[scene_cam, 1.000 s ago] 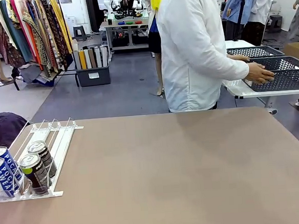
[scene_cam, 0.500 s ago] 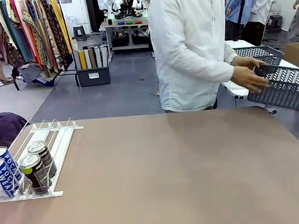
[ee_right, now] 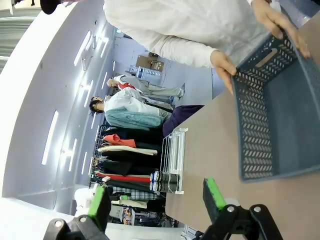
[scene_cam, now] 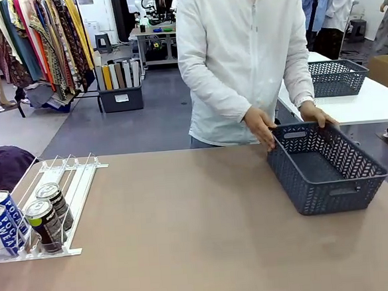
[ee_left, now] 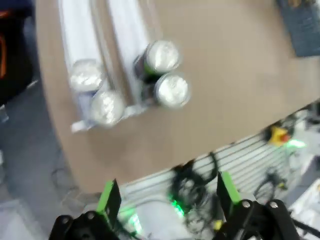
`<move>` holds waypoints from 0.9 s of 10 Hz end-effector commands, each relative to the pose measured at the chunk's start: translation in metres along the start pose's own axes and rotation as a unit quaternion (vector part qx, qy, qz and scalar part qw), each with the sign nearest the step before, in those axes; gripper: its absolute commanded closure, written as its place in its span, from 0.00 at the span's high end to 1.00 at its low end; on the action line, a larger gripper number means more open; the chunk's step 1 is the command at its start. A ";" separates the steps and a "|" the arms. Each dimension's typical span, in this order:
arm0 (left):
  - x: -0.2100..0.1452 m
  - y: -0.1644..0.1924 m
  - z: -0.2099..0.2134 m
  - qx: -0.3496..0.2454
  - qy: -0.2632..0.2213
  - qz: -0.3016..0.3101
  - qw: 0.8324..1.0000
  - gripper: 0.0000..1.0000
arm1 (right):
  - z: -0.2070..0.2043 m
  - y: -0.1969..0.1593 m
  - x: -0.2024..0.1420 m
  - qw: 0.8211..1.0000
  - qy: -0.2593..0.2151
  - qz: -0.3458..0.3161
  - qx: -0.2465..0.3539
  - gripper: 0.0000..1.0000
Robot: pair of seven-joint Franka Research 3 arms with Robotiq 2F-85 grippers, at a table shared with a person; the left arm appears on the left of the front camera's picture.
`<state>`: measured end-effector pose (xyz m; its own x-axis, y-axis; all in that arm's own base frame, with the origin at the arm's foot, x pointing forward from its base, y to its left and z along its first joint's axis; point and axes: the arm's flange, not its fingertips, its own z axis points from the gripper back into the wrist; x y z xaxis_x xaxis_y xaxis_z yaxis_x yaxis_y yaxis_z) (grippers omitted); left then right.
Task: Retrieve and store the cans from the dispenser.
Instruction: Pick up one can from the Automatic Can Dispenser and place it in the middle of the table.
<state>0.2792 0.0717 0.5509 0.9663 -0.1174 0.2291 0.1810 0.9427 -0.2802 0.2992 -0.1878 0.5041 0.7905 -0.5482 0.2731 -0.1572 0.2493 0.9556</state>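
Cans [scene_cam: 26, 220]: four, silver-topped, at white wire-railed dispenser's [scene_cam: 70, 177] near end, left on matte brown table [scene_cam: 187, 239]. Grey lattice basket [scene_cam: 325, 169] right, held by person [scene_cam: 241, 55]. Clothes rail [scene_cam: 40, 43] behind. Left pincer [ee_left: 167, 192], right pincer [ee_right: 156, 196]: spread, empty.

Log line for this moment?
cans: four in dispenser | basket: on table, person holding rim | left gripper: open | right gripper: open

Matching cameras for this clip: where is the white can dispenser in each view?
Front view: dispenser at the table's left edge.
Left wrist view: dispenser upper left, seen from above.
Right wrist view: dispenser lower centre, small, far off.
Shared landmark: the grey basket.
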 end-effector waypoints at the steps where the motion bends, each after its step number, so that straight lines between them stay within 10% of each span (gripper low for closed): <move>1: -0.007 -0.001 -0.020 0.111 0.081 0.004 0.991 1.00 | -0.001 0.002 0.003 1.000 -0.005 0.007 0.011 1.00; 9: 0.012 -0.006 -0.056 0.145 0.019 0.076 0.986 1.00 | -0.001 0.002 0.003 1.000 -0.005 0.007 0.011 1.00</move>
<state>0.2895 0.0530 0.5207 0.9893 -0.0537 0.1356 0.0616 0.9966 -0.0549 0.2991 -0.1877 0.5042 0.7911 -0.5474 0.2728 -0.1573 0.2489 0.9557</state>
